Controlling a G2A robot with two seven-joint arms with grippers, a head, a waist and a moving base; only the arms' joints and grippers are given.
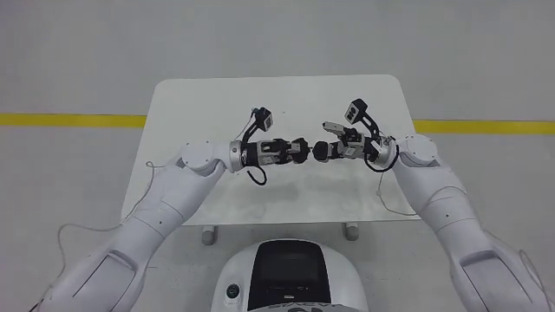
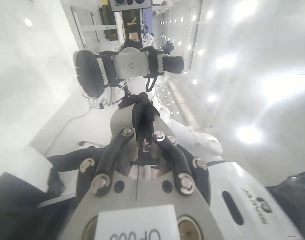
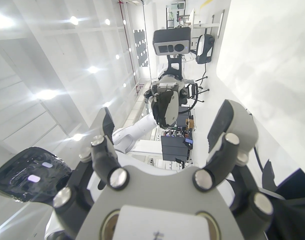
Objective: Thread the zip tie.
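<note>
While the left claw [image 2: 142, 108] pinches what seems the light, springy zip tie [image 2: 140, 99], the gaping right claw [image 3: 166, 113] should grip its tail.

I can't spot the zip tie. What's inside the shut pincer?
The left pincer is shut; a dark bunch shows at its tips. Whatever lies between the pads is covered.

You have a white tabletop [image 1: 182, 113] on a pale grey floor [image 1: 87, 43] crossed by yellow stripes [image 1: 69, 120]. The arms [image 1: 165, 208] are white. Your left pincer [image 2: 142, 108] is grey with black pads, a black zip tie [image 2: 140, 98] at its tips. The right pincer [image 3: 164, 113] is grey and black too.
</note>
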